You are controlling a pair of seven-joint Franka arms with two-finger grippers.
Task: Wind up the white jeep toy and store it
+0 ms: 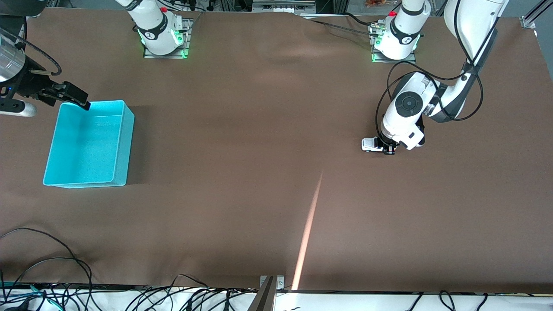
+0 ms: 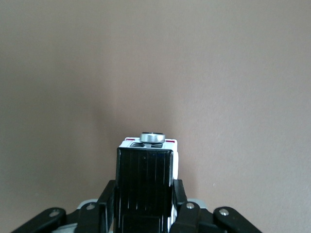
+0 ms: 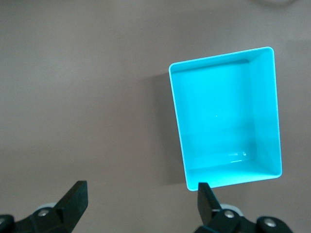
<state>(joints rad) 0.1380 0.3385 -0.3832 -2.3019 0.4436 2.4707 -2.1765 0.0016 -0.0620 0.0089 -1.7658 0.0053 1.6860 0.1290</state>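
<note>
The white jeep toy sits on the brown table toward the left arm's end. My left gripper is down at the table and shut on it. In the left wrist view the jeep's black roof fills the space between the fingers, with a spare wheel at its far end. The cyan bin stands empty toward the right arm's end; it also shows in the right wrist view. My right gripper hangs open and empty over the bin's edge nearest the robots' bases.
Brown cloth covers the whole table. Black cables lie along the table edge nearest the front camera. The arm bases stand along the edge farthest from the front camera.
</note>
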